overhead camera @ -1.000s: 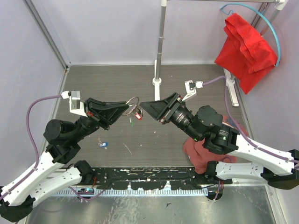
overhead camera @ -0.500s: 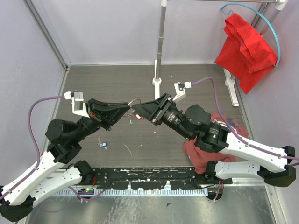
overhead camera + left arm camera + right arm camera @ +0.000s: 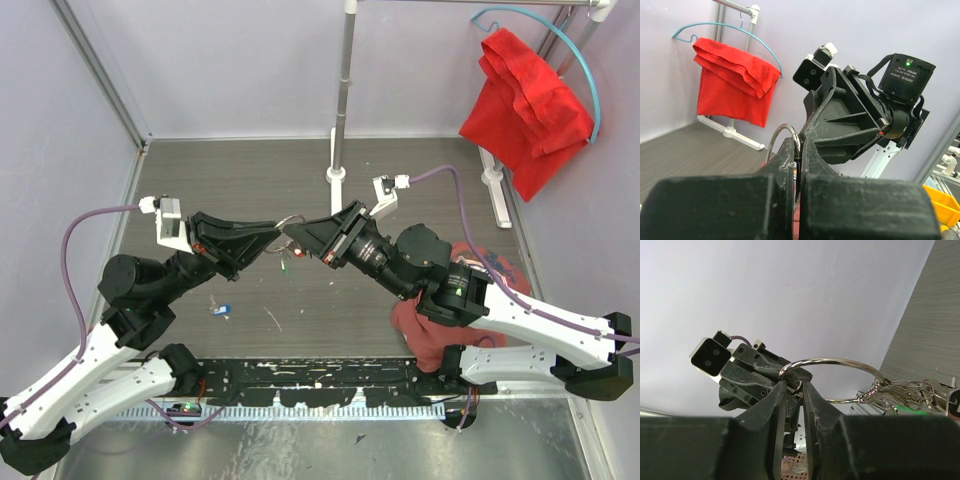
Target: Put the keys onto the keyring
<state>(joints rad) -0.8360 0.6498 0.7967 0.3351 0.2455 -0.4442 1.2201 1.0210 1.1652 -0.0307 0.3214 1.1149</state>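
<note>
Above the table's middle, the left gripper pinched the keyring and the right gripper was closing on it too — opposed pulls could twist it or spill the hanging keys.

Robot lab: aluminium-framed, walled table

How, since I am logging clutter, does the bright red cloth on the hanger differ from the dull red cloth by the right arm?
The bright red cloth is vivid scarlet; the dull red cloth is muted brick red. The bright one hangs draped over a light-blue hanger; the dull one lies crumpled on the grey table. The bright one shows whole; the right arm covers part of the dull one. Both are fabric, on the right side.
</note>
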